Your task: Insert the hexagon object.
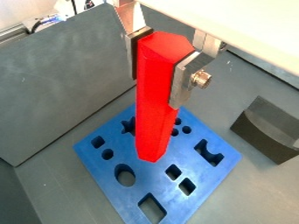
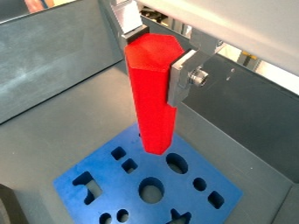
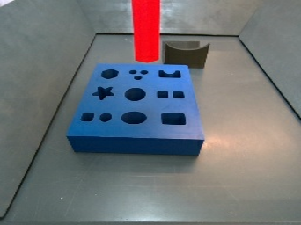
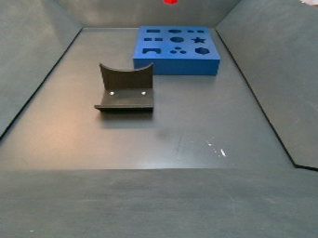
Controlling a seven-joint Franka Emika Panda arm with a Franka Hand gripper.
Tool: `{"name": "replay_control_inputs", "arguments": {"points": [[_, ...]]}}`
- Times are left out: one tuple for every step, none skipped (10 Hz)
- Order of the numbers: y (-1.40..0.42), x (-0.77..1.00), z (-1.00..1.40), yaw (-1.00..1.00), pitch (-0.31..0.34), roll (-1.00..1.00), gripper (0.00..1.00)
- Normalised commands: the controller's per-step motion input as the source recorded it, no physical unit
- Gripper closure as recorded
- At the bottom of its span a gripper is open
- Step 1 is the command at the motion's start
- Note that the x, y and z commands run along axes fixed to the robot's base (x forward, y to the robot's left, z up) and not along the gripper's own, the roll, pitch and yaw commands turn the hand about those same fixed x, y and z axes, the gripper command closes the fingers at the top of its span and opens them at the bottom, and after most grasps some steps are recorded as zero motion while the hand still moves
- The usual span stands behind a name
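Because the task called for insertion, the gripper (image 1: 160,59) held the red hexagonal peg (image 1: 155,96) upright by its upper end, long axis vertical, so that the lower end faced the blue insertion board (image 1: 198,171). The fingers (image 2: 186,77) were clamped on opposite flats of the peg, a grip that judged likely to stop it from rotating. In both wrist views the peg's lower end hung above the board's surface, apart from it and not yet in any hole. In a side view the peg (image 3: 144,26) stood over the far edge of the board (image 3: 135,132), near a hexagon-like hole (image 3: 109,73); whether the two were aligned could not be told.

The peg was a smooth, matte red prism with flat faces and sharp edges. The board was a thick, matte blue slab with cut-outs of several shapes: round, square, star and hexagon-like. The fingers were flat silver plates with a round fastener showing on one.

The fixture (image 4: 125,89), a dark L-shaped bracket with a curved back, stood on the grey tabletop (image 4: 162,153) close to the board (image 4: 178,51) and appeared empty.
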Motion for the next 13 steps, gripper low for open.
{"name": "replay_control_inputs", "arguments": {"points": [[0.48, -0.35, -0.69, 0.01, -0.067, 0.33, 1.00], [0.60, -0.34, -0.68, 0.00, -0.026, 0.34, 1.00], [0.56, -0.27, -0.46, 0.00, 0.000, 0.42, 1.00], [0.53, -0.26, -0.41, 0.00, 0.000, 0.45, 1.00], [0.62, -0.50, -0.56, -0.01, -0.071, 0.35, 1.00], [0.44, -0.73, -0.46, -0.29, -0.243, 0.17, 1.00], [0.39, -0.70, -0.36, -0.28, -0.213, 0.17, 1.00], [0.28, -0.65, -0.27, -0.25, -0.187, 0.12, 1.00], [0.17, -0.53, -0.13, -0.20, -0.146, 0.06, 1.00], [0.13, -0.35, -0.08, -0.14, -0.060, 0.08, 1.00], [0.01, -0.08, -0.15, -0.11, -0.010, 0.03, 1.00], [0.00, 0.00, -0.20, -0.06, -0.019, 0.00, 1.00], [0.01, 0.00, -0.26, -0.03, -0.030, -0.01, 1.00]]}}
